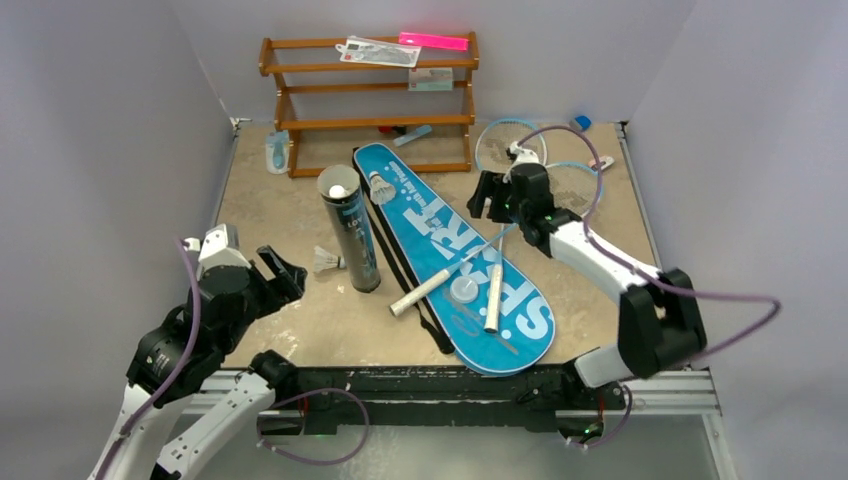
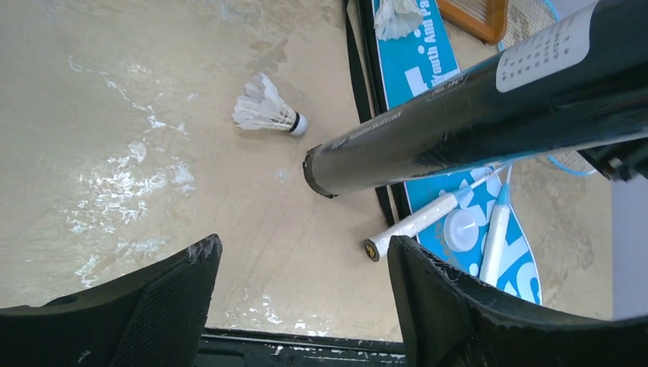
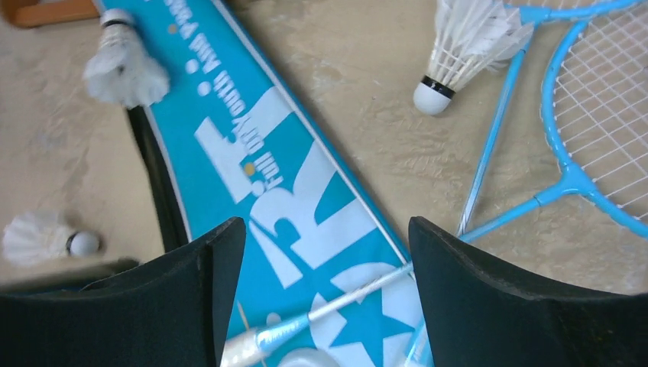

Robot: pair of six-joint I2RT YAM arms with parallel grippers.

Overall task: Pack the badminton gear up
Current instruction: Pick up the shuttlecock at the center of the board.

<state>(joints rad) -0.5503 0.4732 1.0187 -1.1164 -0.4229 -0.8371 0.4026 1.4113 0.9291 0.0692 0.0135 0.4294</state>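
The blue "SPORT" bag (image 1: 450,255) lies flat mid-table. Two light-blue rackets rest with their white handles (image 1: 420,293) on it and their heads (image 3: 604,115) off its far right side. A black tube (image 1: 350,235) stands upright left of the bag, one shuttlecock (image 1: 338,190) in its mouth. More shuttlecocks lie left of the tube (image 2: 264,111), on the bag's far end (image 3: 126,65) and by the racket heads (image 3: 466,46). My left gripper (image 1: 285,272) hangs open and empty near the tube. My right gripper (image 3: 327,229) is open above the bag and a racket shaft (image 3: 367,290).
A brown wooden rack (image 1: 370,100) with packets and a pink item stands against the back wall. A white round lid (image 1: 464,291) lies on the bag between the handles. A small blue object (image 1: 277,152) sits left of the rack. Grey walls close in both sides.
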